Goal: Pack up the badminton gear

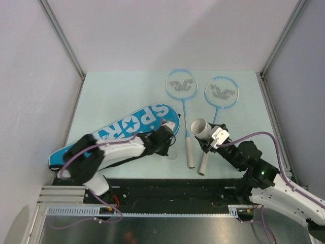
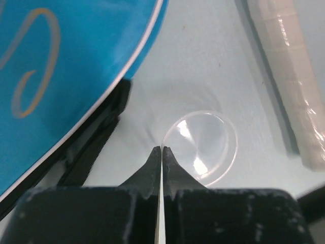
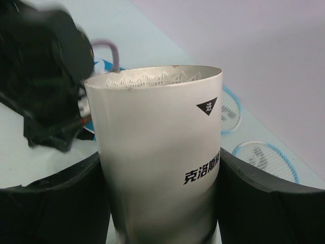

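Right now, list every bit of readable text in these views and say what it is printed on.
"SPORT": white letters on the blue racket bag.
"进": inside a black triangle on the white tube.
"克洛斯": black print lower on the tube, cut off at its edge.
Unreadable: string logos on the left racket and right racket; gold curl on the bag, left wrist view.

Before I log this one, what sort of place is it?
Likely a lab robot cell, not a court: a pale table boxed in by white panels on metal posts, with rackets and a bag laid out.
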You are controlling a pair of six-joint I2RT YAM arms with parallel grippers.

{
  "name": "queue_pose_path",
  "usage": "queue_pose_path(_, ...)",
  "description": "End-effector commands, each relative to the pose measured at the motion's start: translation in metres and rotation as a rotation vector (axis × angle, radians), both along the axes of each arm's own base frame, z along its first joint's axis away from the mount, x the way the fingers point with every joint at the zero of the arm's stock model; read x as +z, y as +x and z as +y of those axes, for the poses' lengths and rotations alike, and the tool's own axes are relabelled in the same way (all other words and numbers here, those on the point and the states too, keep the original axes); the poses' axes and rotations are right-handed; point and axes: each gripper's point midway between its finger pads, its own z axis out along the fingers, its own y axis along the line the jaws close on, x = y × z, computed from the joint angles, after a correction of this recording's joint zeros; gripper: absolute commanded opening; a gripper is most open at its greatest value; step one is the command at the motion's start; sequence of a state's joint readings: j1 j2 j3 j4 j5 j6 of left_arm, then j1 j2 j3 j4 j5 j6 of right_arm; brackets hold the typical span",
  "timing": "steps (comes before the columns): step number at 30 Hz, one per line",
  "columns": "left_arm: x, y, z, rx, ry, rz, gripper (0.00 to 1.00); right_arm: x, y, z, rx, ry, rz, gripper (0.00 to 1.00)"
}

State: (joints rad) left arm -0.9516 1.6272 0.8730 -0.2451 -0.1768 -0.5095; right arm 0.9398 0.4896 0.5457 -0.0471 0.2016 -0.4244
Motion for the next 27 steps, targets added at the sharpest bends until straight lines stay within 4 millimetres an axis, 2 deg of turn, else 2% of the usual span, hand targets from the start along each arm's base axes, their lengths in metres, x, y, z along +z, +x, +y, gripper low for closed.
queue_pose_path(1,0.105,0.012,0.012,-0.058,-0.237,-0.188,0.0,-0.014,-0.005,0.017,0.069,-0.003,0.071,0.2)
queue_pose_path(3,0.147,0.011,0.019,-0.134,-0.318,-0.279,0.0,-0.021,-0.004,0.024,0.087,-0.029,0.084,0.2)
queue_pose_path(4,0.188,0.002,0.022,-0.181,-0.412,-0.359,0.01,-0.023,-0.006,0.028,0.111,-0.037,0.086,0.19)
queue_pose_path(5,0.206,-0.007,0.021,-0.28,-0.461,-0.384,0.0,-0.023,-0.006,0.032,0.129,-0.048,0.078,0.18)
queue_pose_path(7,0.254,-0.025,0.025,-0.37,-0.553,-0.485,0.0,-0.031,-0.011,0.044,0.195,-0.076,0.085,0.18)
queue_pose_path(8,0.274,-0.047,0.017,-0.506,-0.619,-0.496,0.0,-0.032,-0.016,0.051,0.243,-0.084,0.081,0.19)
queue_pose_path(10,0.29,-0.067,0.012,-0.614,-0.679,-0.485,0.0,-0.039,-0.03,0.066,0.364,-0.116,0.081,0.19)
queue_pose_path(11,0.299,-0.072,0.009,-0.649,-0.703,-0.474,0.0,-0.03,-0.033,0.072,0.401,-0.091,0.05,0.2)
queue_pose_path(12,0.3,-0.083,0.005,-0.706,-0.727,-0.439,0.01,-0.03,-0.041,0.078,0.456,-0.095,0.042,0.2)
queue_pose_path(15,0.299,-0.086,-0.001,-0.747,-0.731,-0.399,0.0,-0.031,-0.046,0.087,0.503,-0.108,0.026,0.2)
queue_pose_path(21,0.289,-0.084,-0.006,-0.777,-0.698,-0.394,0.0,-0.027,-0.044,0.092,0.508,-0.098,0.003,0.21)
queue_pose_path(27,0.284,-0.077,-0.012,-0.759,-0.656,-0.416,0.0,-0.021,-0.051,0.096,0.548,-0.079,-0.015,0.21)
